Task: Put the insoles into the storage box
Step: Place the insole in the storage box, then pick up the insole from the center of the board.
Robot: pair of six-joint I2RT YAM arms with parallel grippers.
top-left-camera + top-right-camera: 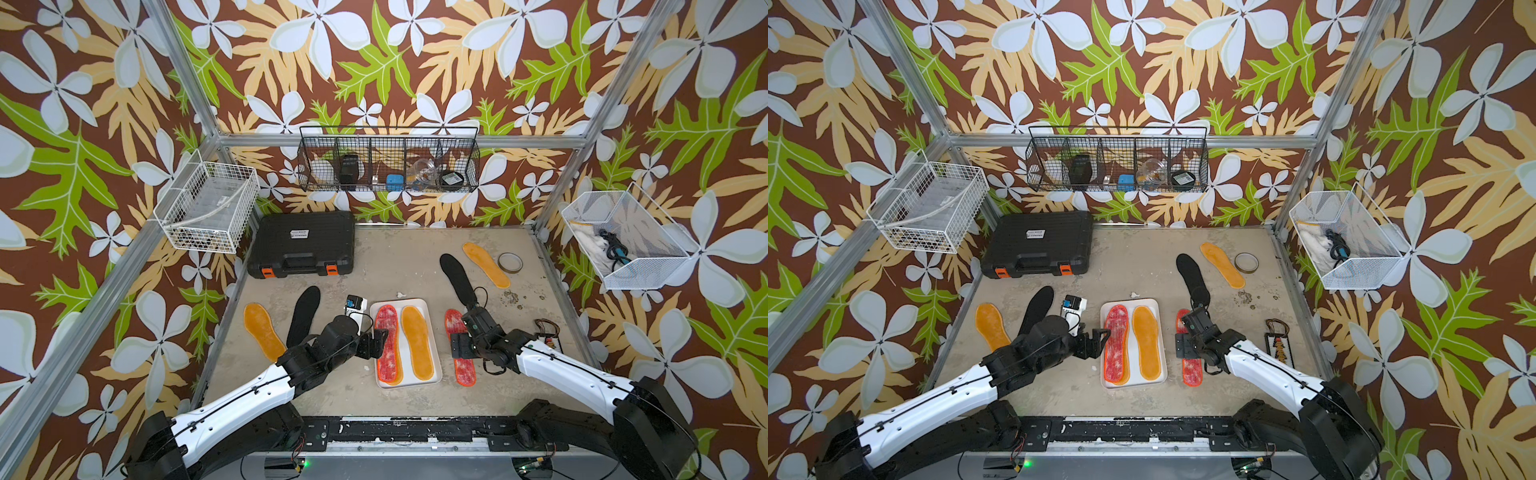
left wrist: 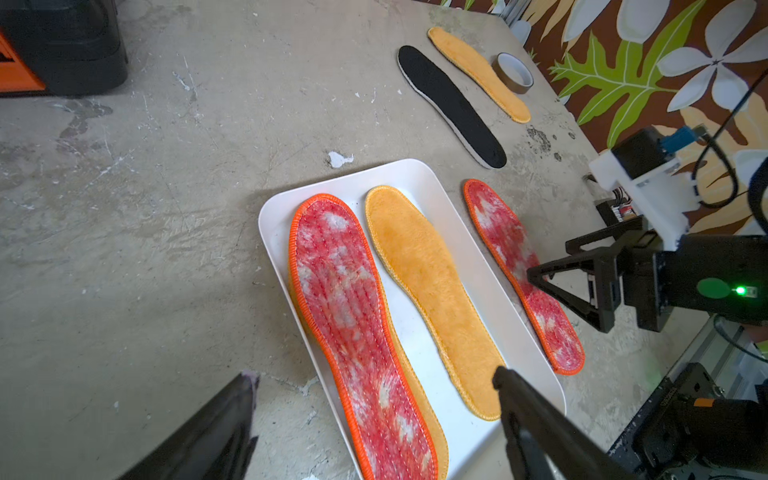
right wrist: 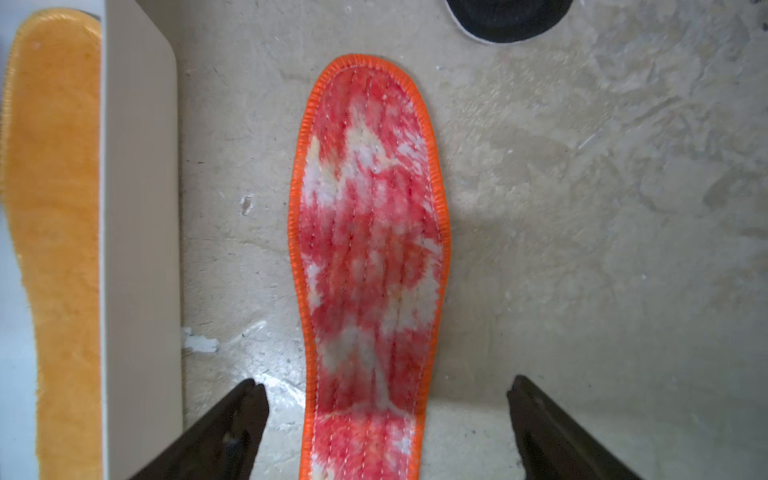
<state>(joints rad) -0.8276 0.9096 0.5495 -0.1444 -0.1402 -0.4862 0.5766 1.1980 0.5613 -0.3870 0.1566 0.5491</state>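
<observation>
Right wrist view shows you the right gripper (image 3: 384,380) spread wide, straddling the loose red-white insole (image 3: 370,249) on the table (image 3: 582,208) just beside the storage box (image 3: 141,208). Your left gripper (image 2: 374,374) hangs spread above the box, which holds a second red-white insole (image 2: 345,311) and an orange insole (image 2: 428,282). Farther back lie a black insole (image 2: 449,104) and a far orange insole (image 2: 478,70).

Your tabletop (image 1: 395,266) is carrying the storage box (image 1: 399,302), a black case (image 1: 303,241) and a tape roll (image 1: 510,271). The left black insole (image 1: 304,316), left orange insole (image 1: 262,330), right black insole (image 1: 457,278), far orange insole (image 1: 486,265) and red-white insole (image 1: 465,372) are lying loose on it.
</observation>
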